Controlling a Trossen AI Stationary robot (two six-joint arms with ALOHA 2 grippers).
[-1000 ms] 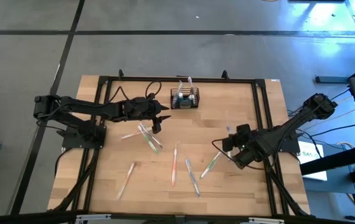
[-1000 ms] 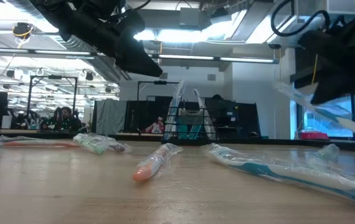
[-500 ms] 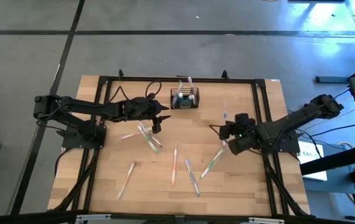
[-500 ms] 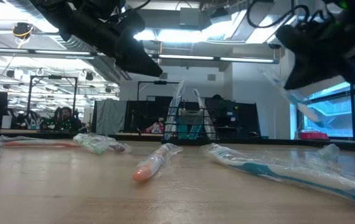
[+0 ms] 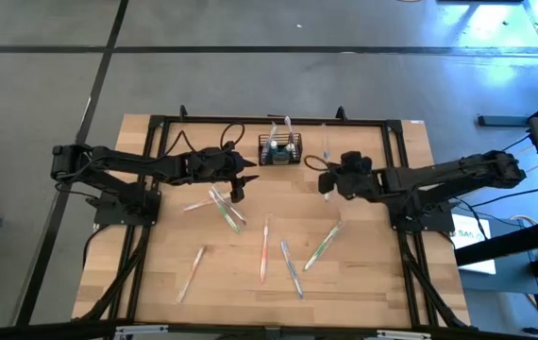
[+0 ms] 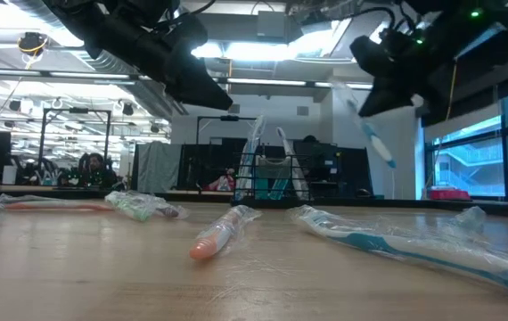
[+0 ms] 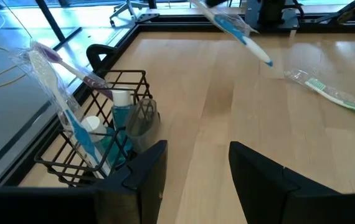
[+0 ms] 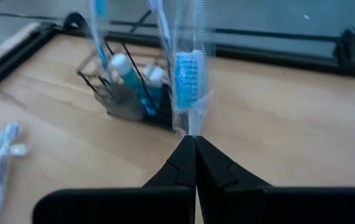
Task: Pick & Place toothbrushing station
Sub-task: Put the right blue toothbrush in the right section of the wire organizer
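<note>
The black wire caddy [image 5: 279,149] stands at the table's far middle. It holds two wrapped toothbrushes upright and small teal tubes, and also shows in the left wrist view [image 7: 96,146] and the right wrist view [image 8: 127,93]. My left gripper [image 5: 247,179] is open and empty, above the table just near-left of the caddy. My right gripper [image 5: 324,182] is shut on a wrapped blue-and-white toothbrush [image 6: 367,125], in the air to the right of the caddy. My right gripper pinches the wrapped toothbrush between its two fingertips, just beside the blue bristle head [image 8: 188,124]. The fingers come from the table's right and lie across the brush. The brush is lifted clear of the table and slants, with a blue-tipped end [image 6: 384,159] hanging lowest.
Several wrapped toothbrushes lie loose on the wood: three near my left gripper, others at the middle [image 5: 266,247], [image 5: 291,267], [image 5: 322,244] and one at the near left [image 5: 192,272]. A black frame [image 5: 396,170] runs round the table.
My right gripper has gone toward the table's far edge and left, toward the caddy, carrying the wrapped toothbrush clear of the table. The brush has turned from slanting across the table to pointing nearly at the far edge.
</note>
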